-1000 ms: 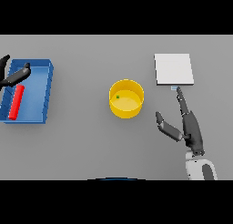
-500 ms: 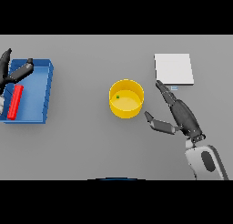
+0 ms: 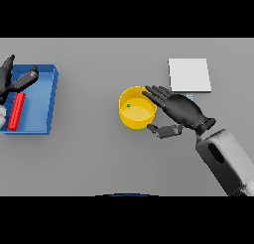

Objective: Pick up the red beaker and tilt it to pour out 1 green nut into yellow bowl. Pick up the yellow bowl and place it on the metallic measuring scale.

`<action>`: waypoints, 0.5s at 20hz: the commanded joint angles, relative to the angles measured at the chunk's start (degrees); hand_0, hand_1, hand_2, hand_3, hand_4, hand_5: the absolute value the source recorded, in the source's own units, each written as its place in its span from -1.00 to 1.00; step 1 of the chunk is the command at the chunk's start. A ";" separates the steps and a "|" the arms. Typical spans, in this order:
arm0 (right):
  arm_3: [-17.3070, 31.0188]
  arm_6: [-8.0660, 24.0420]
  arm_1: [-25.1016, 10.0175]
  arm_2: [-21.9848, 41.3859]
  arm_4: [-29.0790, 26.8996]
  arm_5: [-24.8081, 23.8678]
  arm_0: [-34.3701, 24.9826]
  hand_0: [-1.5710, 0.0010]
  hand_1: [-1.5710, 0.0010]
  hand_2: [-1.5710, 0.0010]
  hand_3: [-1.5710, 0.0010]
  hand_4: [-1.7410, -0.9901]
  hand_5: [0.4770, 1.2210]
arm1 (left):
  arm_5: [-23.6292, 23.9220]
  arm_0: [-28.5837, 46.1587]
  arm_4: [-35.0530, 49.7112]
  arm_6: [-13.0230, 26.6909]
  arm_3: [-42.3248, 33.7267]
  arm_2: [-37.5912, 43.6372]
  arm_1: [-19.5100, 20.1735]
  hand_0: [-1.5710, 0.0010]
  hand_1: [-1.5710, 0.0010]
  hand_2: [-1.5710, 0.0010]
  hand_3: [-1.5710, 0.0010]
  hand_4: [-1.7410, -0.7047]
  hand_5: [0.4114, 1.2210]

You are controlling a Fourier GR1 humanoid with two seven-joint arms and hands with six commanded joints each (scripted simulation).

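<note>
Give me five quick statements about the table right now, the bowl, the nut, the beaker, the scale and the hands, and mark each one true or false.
1. The yellow bowl sits on the metallic scale. False: it stands on the table, left of the scale.
2. A green nut lies inside the bowl. True.
3. The red beaker lies in the blue tray. True.
4. The right hand is far from the bowl. False: its open fingers reach the bowl's right rim.
5. The left hand is over the scale. False: it is over the tray.

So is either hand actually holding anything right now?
No. The right hand is open beside the yellow bowl, its fingers reaching over the rim. The left hand hovers open above the blue tray.
</note>
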 commanded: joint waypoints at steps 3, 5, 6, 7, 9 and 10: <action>3.30 -1.16 0.20 2.06 0.91 2.57 -4.16 1.00 1.00 1.00 1.00 0.24 -0.50 | 0.01 -0.55 -0.50 1.01 -0.23 -0.47 0.01 1.00 1.00 1.00 1.00 0.82 -0.23; 5.41 -2.35 -0.10 3.54 1.38 4.85 -6.55 1.00 1.00 1.00 1.00 0.24 -0.46 | -0.04 -0.06 -0.71 0.66 0.23 -0.54 0.26 1.00 1.00 1.00 1.00 0.82 -0.24; 6.42 -3.00 -0.11 4.33 1.75 5.56 -7.34 1.00 1.00 1.00 1.00 0.26 -0.45 | -0.11 -0.22 -0.60 0.32 0.06 -0.44 0.24 1.00 1.00 1.00 1.00 0.82 -0.24; 8.04 -3.59 0.21 5.20 2.49 5.57 -8.32 1.00 1.00 1.00 1.00 0.28 -0.44 | -0.32 -0.20 -0.51 0.25 0.12 -0.23 0.69 1.00 1.00 1.00 1.00 0.82 -0.25; 11.17 -4.26 1.39 6.39 3.06 5.99 -10.37 1.00 1.00 1.00 1.00 0.31 -0.44 | -0.42 -0.21 -0.25 0.49 -0.21 -0.21 0.65 1.00 1.00 1.00 1.00 0.83 -0.24; 12.37 -4.98 1.36 6.75 3.05 6.72 -11.22 1.00 1.00 1.00 1.00 0.32 -0.44 | -0.45 -0.53 -0.28 0.36 0.13 -0.16 0.49 1.00 1.00 1.00 1.00 0.83 -0.23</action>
